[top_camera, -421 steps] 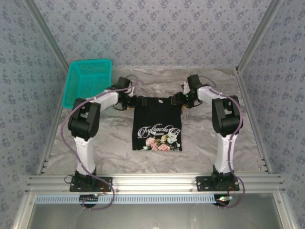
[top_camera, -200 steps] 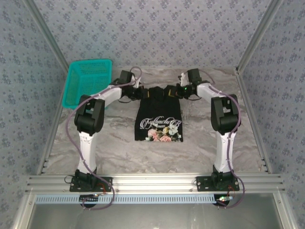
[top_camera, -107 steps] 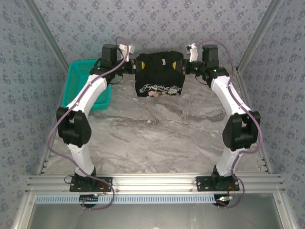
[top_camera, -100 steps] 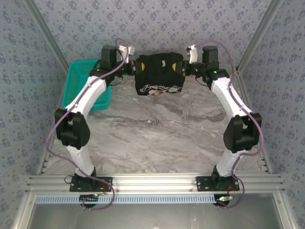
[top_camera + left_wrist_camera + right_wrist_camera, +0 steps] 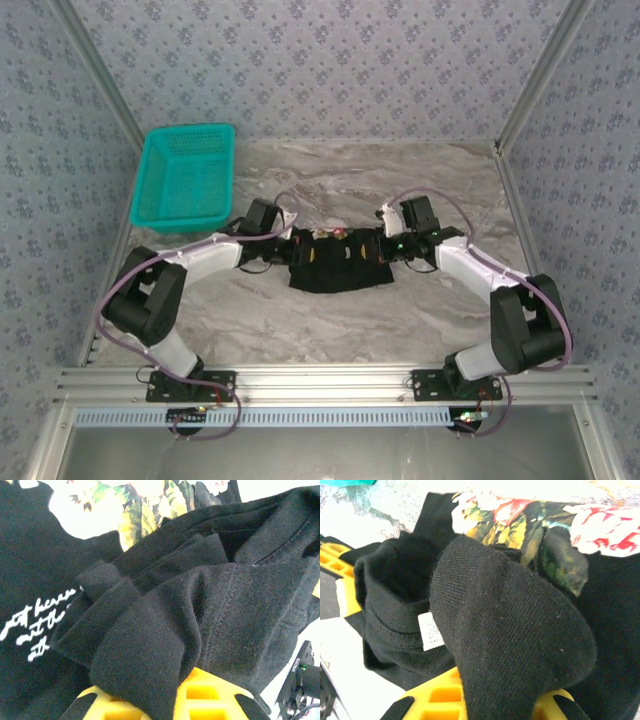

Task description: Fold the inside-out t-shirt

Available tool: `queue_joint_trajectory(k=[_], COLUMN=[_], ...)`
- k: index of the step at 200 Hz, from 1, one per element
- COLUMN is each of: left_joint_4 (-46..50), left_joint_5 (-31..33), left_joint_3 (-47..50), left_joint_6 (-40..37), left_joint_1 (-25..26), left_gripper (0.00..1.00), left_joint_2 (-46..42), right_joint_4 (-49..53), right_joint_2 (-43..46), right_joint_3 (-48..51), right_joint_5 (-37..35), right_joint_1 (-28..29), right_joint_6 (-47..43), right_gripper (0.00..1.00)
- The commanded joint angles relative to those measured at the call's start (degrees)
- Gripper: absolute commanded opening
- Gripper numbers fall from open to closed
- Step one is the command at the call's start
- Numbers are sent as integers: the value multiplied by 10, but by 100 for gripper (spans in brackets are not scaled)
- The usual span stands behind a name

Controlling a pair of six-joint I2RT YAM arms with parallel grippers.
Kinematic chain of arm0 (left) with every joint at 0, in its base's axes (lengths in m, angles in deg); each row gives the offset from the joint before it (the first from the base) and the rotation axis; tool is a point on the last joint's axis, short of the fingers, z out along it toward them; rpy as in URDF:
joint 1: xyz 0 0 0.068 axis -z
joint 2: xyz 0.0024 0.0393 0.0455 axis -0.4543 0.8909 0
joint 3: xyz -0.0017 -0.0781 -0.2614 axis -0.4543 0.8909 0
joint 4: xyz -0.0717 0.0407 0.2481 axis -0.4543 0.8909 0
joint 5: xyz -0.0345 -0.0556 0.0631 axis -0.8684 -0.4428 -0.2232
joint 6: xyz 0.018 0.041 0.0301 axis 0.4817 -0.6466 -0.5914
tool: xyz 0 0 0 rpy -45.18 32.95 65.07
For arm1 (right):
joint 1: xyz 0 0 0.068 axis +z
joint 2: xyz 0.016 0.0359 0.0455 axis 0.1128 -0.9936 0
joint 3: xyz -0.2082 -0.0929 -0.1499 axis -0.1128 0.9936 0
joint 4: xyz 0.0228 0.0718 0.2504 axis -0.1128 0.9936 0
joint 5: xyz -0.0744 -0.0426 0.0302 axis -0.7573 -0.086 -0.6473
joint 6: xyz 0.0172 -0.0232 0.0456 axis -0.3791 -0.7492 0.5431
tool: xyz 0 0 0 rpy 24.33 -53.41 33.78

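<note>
The inside-out t-shirt (image 5: 340, 270) lies mid-table as a short black band, doubled over itself, with a sliver of its flower print along the far edge. My left gripper (image 5: 297, 247) is shut on its left end and my right gripper (image 5: 378, 246) on its right end, both low over the table. In the left wrist view, bunched black cloth (image 5: 200, 605) drapes over the yellow fingers (image 5: 212, 692), with white lettering at the left. In the right wrist view, a thick fold of the shirt (image 5: 520, 630) covers the yellow fingers (image 5: 437, 697), and a white label (image 5: 431, 631) shows.
A teal mesh basket (image 5: 185, 175) stands at the far left of the marble table (image 5: 330, 330). Aluminium rails (image 5: 320, 380) run along the near edge, and metal posts frame the patterned walls on both sides.
Half a second ago both arms held the shirt high at the far wall, hanging. They have swung down and toward the near side, laying the shirt doubled on the table.
</note>
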Motion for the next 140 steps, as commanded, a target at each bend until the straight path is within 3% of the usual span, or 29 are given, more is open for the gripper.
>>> queue_joint_trajectory(k=[1,72,107,140], left_joint_4=[-55,-42,-37,-26], left_joint_5=[37,111,121,172], left_joint_3=[-19,-84,-124,-151], left_joint_6=[3,-11,-3,14], left_joint_1=[-4,-56,-65,-71], left_gripper=[0,4,28,44], left_joint_2=[-24,83,159,178], right_joint_4=[-28,14,60,52], right_joint_2=[8,-167,-262,-254], right_joint_3=[-22,-152,-216,-225], right_joint_5=[-32,-95,-143,-170], right_joint_1=[-6,-45,-63,-76], right_joint_6=[10,-1,-5,-1], right_gripper=[10,16,37,48])
